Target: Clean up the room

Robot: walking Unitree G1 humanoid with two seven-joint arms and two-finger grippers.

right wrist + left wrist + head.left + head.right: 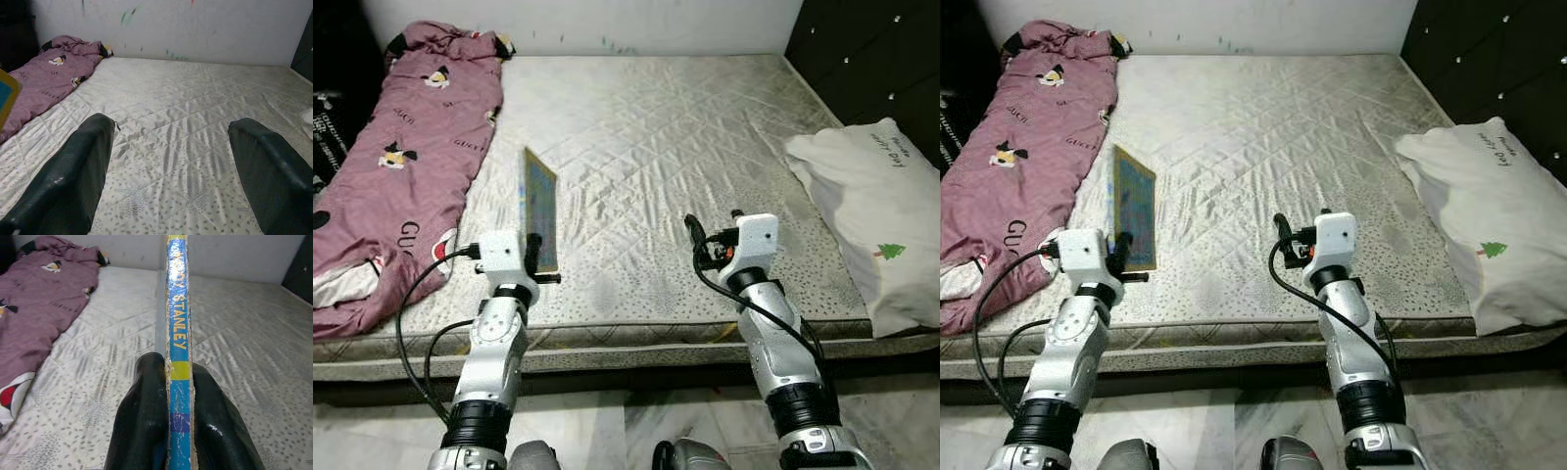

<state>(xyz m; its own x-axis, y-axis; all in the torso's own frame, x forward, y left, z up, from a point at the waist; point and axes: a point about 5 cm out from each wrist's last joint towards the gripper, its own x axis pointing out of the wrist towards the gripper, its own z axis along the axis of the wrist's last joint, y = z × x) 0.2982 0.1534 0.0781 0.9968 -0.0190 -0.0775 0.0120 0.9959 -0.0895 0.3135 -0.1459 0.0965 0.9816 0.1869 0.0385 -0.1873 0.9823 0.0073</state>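
The left end effector (168, 426) is clamped on the spine of a thin blue book (540, 208), holding it upright over the bed (685, 127). A purple blanket (401, 157) lies beyond, further left. The right end effector (171, 171), fingers apart, hovers over bare mattress, a white pillow (881, 215) to its right.

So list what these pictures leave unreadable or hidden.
- Book: held upright by the left gripper. Left wrist view shows the spine, its top word cut off; head views show the cover at a steep angle, too small to read.
- Pink duvet: its left part is cut by the frame edge.
- Pillow: small print unreadable.
- Right gripper: open, empty.
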